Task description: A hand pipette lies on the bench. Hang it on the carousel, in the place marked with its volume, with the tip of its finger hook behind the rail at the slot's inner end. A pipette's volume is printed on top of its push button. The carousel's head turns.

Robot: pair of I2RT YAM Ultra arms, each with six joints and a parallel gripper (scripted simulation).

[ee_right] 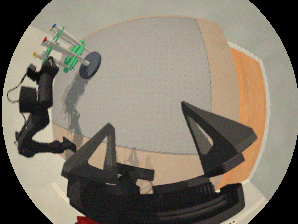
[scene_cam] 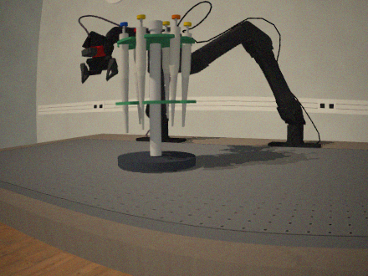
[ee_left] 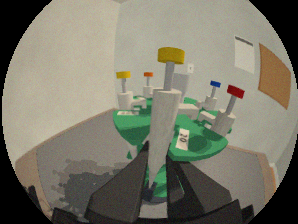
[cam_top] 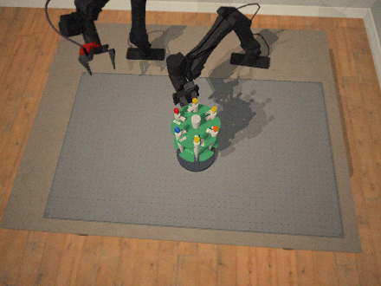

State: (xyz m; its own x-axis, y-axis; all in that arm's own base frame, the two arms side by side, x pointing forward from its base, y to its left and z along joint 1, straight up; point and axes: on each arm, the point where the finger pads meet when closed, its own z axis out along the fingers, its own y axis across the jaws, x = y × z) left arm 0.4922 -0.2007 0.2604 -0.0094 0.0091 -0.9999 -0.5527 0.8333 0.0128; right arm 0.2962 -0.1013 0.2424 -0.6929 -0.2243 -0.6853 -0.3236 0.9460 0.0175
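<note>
Grey mat: carousel base near its middle, well inside all four corners. Left arm reaches in over the mat's arm-side edge.

Green carousel head: pipettes upright around the rim. Red-topped one mostly masked in exterior view.

Right gripper: fingers spread wide, nothing between them, in the air by the mat's arm-side corner, well apart from the carousel.

Left gripper: clenched on the yellow-topped pipette nearest it, at the head's arm-side rim. Gripper hidden behind head and pipettes in exterior view; held pipette partly masked there too.

Pipette's attitude: long axis close to vertical, leaning slightly in left wrist view; button up, tip down. Finger hook points inward, toward the centre post. Lower shaft passes between the dark fingers; tip hard to make out. Whether the hook's end sits behind the rail: cannot tell. Volume on the button top: not readable.

Smallest: white label beside the held pipette, digits 2 and 0 seemingly, seen at an odd angle; order uncertain.
</note>
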